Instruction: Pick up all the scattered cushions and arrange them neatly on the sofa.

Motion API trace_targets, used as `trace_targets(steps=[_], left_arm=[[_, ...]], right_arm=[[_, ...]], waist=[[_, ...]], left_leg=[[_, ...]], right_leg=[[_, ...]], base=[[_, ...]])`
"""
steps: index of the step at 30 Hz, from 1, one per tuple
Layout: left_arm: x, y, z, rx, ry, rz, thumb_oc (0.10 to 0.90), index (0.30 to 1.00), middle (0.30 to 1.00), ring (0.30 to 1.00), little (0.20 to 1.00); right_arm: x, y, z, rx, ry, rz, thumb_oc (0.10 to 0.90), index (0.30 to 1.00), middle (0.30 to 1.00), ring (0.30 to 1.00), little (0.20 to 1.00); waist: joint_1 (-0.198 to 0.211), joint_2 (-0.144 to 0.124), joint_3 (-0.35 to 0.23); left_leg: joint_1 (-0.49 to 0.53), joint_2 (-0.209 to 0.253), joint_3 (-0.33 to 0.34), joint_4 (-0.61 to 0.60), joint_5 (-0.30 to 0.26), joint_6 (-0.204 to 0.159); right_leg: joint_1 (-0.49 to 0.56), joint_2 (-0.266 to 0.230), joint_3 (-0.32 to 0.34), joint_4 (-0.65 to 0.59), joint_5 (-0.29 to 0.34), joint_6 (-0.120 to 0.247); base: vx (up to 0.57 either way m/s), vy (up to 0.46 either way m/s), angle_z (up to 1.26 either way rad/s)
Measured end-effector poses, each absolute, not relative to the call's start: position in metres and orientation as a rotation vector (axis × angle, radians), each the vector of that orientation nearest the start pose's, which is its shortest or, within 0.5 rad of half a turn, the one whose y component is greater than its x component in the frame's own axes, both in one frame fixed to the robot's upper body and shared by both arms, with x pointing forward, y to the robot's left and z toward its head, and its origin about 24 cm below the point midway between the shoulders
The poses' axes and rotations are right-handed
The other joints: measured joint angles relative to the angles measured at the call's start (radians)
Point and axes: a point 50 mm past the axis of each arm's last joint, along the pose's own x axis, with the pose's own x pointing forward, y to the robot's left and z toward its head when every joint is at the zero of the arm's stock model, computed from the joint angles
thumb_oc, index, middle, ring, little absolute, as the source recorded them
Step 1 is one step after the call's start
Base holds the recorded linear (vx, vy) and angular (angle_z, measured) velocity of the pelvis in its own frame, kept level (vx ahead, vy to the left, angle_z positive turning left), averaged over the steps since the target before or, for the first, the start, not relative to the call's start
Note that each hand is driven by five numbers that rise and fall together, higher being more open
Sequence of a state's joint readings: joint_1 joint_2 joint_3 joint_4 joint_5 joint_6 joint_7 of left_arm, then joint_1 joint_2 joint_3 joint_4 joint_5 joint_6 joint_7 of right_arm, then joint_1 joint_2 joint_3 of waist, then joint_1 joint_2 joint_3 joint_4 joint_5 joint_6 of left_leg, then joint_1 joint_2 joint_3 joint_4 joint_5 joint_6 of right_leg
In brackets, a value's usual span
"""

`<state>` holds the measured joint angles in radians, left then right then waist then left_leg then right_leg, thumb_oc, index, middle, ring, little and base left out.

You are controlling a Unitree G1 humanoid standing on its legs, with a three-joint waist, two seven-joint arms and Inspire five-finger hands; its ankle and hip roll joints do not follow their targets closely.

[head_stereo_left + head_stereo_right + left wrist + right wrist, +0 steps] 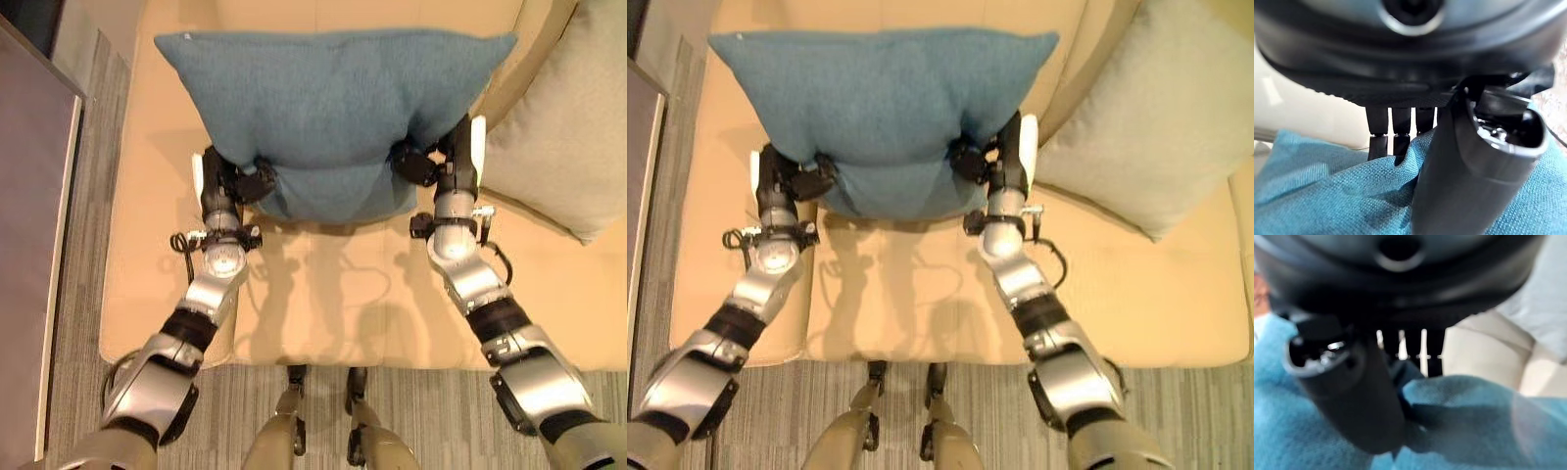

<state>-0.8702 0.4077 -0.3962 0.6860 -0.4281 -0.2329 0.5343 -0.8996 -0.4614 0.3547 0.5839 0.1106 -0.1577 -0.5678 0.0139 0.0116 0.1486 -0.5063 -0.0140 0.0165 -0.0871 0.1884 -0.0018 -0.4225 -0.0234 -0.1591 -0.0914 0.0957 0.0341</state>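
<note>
A teal blue cushion (328,98) hangs over the tan sofa seat (323,294), held up between both hands. My left hand (223,181) pinches its lower left edge, thumb on the front and fingers behind the fabric (1327,196). My right hand (446,166) pinches the lower right edge the same way, thumb pressed into the blue cloth (1459,416). The cushion's lower middle bulges between the two hands. A pale grey-green cushion (568,137) leans on the sofa at the right.
A dark cabinet or panel (29,245) stands at the left beside a strip of grey carpet (83,294). Carpet (431,411) also runs along the sofa's front edge. The sofa's backrest (362,15) rises behind the blue cushion.
</note>
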Motion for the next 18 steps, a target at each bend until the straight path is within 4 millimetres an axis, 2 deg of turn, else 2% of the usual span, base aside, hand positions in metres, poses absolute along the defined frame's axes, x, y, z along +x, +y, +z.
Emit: trace_targets(steps=[3, 4, 5, 6, 7, 8, 9, 10, 11, 12, 13, 14, 15, 18], left_arm=[[0.388, 0.167, 0.179, 0.110, -0.360, 0.276, 0.400, 0.300, 0.300, 0.300, 0.300], [0.388, 0.166, 0.178, 0.113, -0.355, 0.275, 0.400, 0.300, 0.300, 0.300, 0.300], [0.388, 0.163, 0.176, 0.105, -0.352, 0.268, 0.400, 0.300, 0.300, 0.300, 0.300], [0.389, 0.159, 0.174, 0.108, -0.346, 0.258, 0.400, 0.300, 0.300, 0.300, 0.300], [0.388, 0.152, 0.170, 0.112, -0.334, 0.226, 0.400, 0.300, 0.300, 0.300, 0.300], [0.388, 0.153, 0.171, 0.108, -0.341, 0.227, 0.400, 0.300, 0.300, 0.300, 0.300], [0.388, 0.157, 0.178, 0.087, -0.374, 0.242, 0.400, 0.300, 0.300, 0.300, 0.300], [0.388, 0.159, 0.178, 0.084, -0.377, 0.253, 0.400, 0.300, 0.300, 0.300, 0.300], [0.388, 0.165, 0.184, 0.083, -0.402, 0.266, 0.400, 0.300, 0.300, 0.300, 0.300], [0.388, 0.164, 0.188, 0.083, -0.413, 0.265, 0.695, 0.742, 0.742, 0.742, 0.742], [0.388, 0.159, 0.184, 0.082, -0.405, 0.250, 0.800, 0.900, 0.900, 0.900, 0.900], [0.386, 0.157, 0.174, 0.087, -0.379, 0.246, 0.800, 0.900, 0.900, 0.900, 0.900], [0.385, 0.160, 0.172, 0.107, -0.373, 0.247, 0.800, 0.900, 0.900, 0.900, 0.900], [0.389, 0.168, 0.176, 0.201, -0.381, 0.230, 0.800, 0.900, 0.900, 0.900, 0.900]], right_arm=[[0.385, -0.165, 0.216, -0.416, -0.540, -0.312, 0.400, 0.300, 0.300, 0.300, 0.300], [0.389, -0.164, 0.219, -0.444, -0.534, -0.307, 0.400, 0.300, 0.300, 0.300, 0.300], [0.389, -0.168, 0.219, -0.463, -0.532, -0.314, 0.400, 0.300, 0.300, 0.300, 0.300], [0.390, -0.173, 0.219, -0.481, -0.525, -0.326, 0.400, 0.300, 0.300, 0.300, 0.300], [0.389, -0.182, 0.221, -0.492, -0.523, -0.351, 0.400, 0.300, 0.300, 0.300, 0.300], [0.390, -0.182, 0.222, -0.489, -0.526, -0.349, 0.400, 0.300, 0.300, 0.300, 0.300], [0.390, -0.175, 0.220, -0.457, -0.528, -0.343, 0.400, 0.300, 0.300, 0.300, 0.300], [0.390, -0.172, 0.221, -0.452, -0.532, -0.334, 0.400, 0.300, 0.300, 0.300, 0.300], [0.390, -0.168, 0.223, -0.445, -0.543, -0.321, 0.400, 0.300, 0.300, 0.300, 0.300], [0.389, -0.167, 0.223, -0.433, -0.544, -0.321, 0.543, 0.514, 0.514, 0.514, 0.514], [0.388, -0.170, 0.213, -0.393, -0.515, -0.342, 0.635, 0.653, 0.653, 0.653, 0.653], [0.387, -0.168, 0.202, -0.357, -0.484, -0.359, 0.800, 0.900, 0.900, 0.900, 0.900], [0.387, -0.169, 0.201, -0.369, -0.481, -0.355, 0.800, 0.900, 0.900, 0.900, 0.900], [0.391, -0.177, 0.208, -0.454, -0.478, -0.345, 0.800, 0.900, 0.900, 0.900, 0.900]], waist=[[0.001, 0.002, 0.001], [0.002, 0.014, 0.012], [0.000, 0.029, 0.023], [-0.007, 0.026, 0.024], [-0.030, 0.011, 0.028], [-0.015, 0.002, 0.035], [-0.024, -0.047, 0.066], [-0.019, -0.039, 0.063], [0.001, -0.036, 0.063], [-0.014, -0.034, 0.065], [-0.019, -0.034, 0.065], [-0.025, -0.034, 0.065], [-0.024, -0.034, 0.065], [-0.025, -0.033, 0.065]], left_leg=[[-0.002, 0.008, -0.003, 0.000, 0.004, 0.006], [-0.003, 0.025, -0.019, 0.000, 0.017, 0.025], [-0.003, 0.033, -0.038, 0.001, 0.025, 0.035], [-0.004, 0.011, -0.031, 0.001, 0.025, 0.034], [-0.003, -0.037, -0.023, 0.001, 0.000, 0.001], [-0.023, -0.029, -0.017, 0.024, -0.010, -0.013], [-0.143, -0.037, -0.002, 0.193, -0.091, -0.054], [-0.120, -0.009, 0.000, 0.027, 0.002, -0.038], [-0.093, 0.033, -0.003, -0.001, 0.060, -0.039], [-0.098, 0.030, -0.018, -0.001, 0.060, -0.039], [-0.092, 0.020, -0.023, -0.001, 0.061, -0.039], [-0.076, 0.008, -0.022, -0.001, 0.061, -0.039], [-0.072, 0.000, -0.022, -0.001, 0.059, -0.041], [-0.074, 0.002, -0.022, -0.001, 0.042, -0.062]], right_leg=[[-0.028, 0.001, 0.002, 0.045, -0.006, 0.008], [-0.097, 0.004, 0.003, 0.178, -0.039, 0.046], [-0.150, -0.001, 0.001, 0.215, -0.094, 0.068], [-0.135, -0.018, 0.005, 0.080, -0.051, 0.067], [-0.137, -0.067, 0.028, -0.003, 0.106, 0.006], [-0.149, -0.060, 0.032, -0.001, 0.120, -0.006], [-0.150, -0.079, 0.032, -0.001, 0.132, -0.021], [-0.148, -0.044, 0.034, -0.001, 0.130, -0.019], [-0.147, 0.000, 0.046, -0.001, 0.123, -0.012], [-0.147, -0.002, 0.034, -0.001, 0.122, -0.010], [-0.139, -0.010, 0.027, -0.002, 0.121, -0.008], [-0.121, -0.022, 0.029, -0.002, 0.109, 0.007], [-0.114, -0.031, 0.029, -0.002, 0.100, 0.020], [-0.117, -0.030, 0.029, -0.002, 0.100, 0.021]], base=[[-0.02, 0.007, -0.13], [-0.03, 0.004, -0.24], [0.00, 0.000, 0.00], [-0.03, 0.002, 0.63], [-0.03, 0.001, 0.50], [-0.04, -0.001, 0.49], [-0.03, 0.002, -0.16], [-0.03, 0.010, -0.47], [-0.04, 0.015, -0.52], [-0.04, 0.014, -0.27], [-0.04, 0.006, 0.25], [-0.04, -0.001, 0.20], [-0.06, -0.008, 0.10], [-0.05, -0.017, -0.01]])
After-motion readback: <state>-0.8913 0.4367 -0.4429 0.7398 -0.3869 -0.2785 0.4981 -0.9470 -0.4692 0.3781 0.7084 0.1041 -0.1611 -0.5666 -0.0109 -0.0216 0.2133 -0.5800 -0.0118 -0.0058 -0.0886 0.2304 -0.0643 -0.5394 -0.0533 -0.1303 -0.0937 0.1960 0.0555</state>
